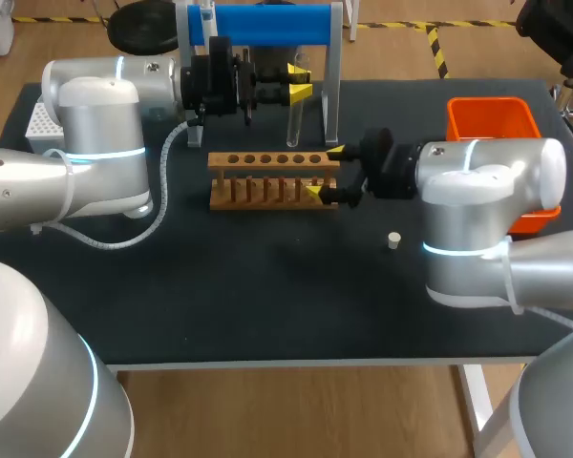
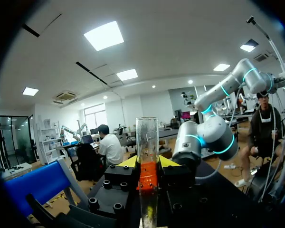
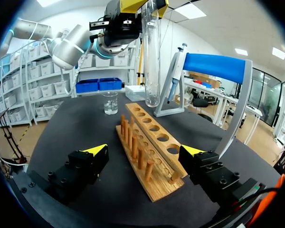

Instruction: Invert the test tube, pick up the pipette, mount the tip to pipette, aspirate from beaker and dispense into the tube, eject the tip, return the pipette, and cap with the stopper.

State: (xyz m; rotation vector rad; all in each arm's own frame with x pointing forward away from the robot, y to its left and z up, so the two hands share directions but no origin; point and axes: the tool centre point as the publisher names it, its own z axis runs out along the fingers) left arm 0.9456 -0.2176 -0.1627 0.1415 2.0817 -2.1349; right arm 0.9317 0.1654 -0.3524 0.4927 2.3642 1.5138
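A clear test tube (image 1: 293, 124) hangs upright over the table behind the wooden rack (image 1: 258, 160), rounded end down. My left gripper (image 1: 298, 81) is shut on its upper part. In the left wrist view the test tube (image 2: 147, 137) stands between the yellow tips of the left gripper (image 2: 148, 164). My right gripper (image 1: 325, 172) is open, with a finger on each side of the rack's right end. In the right wrist view the right gripper (image 3: 143, 154) straddles the rack (image 3: 154, 135), and the test tube (image 3: 151, 57) hangs beyond it. The pipette (image 3: 175, 71) leans on its blue stand (image 3: 218, 66). A small beaker (image 3: 110, 102) stands past the rack.
A white stopper (image 1: 393, 239) lies on the black table (image 1: 267, 305) in front of my right arm. An orange bin (image 1: 492, 119) sits at the back right. A white tip box (image 1: 36, 126) is at the back left behind my left arm. The blue stand (image 1: 267, 24) is at the back.
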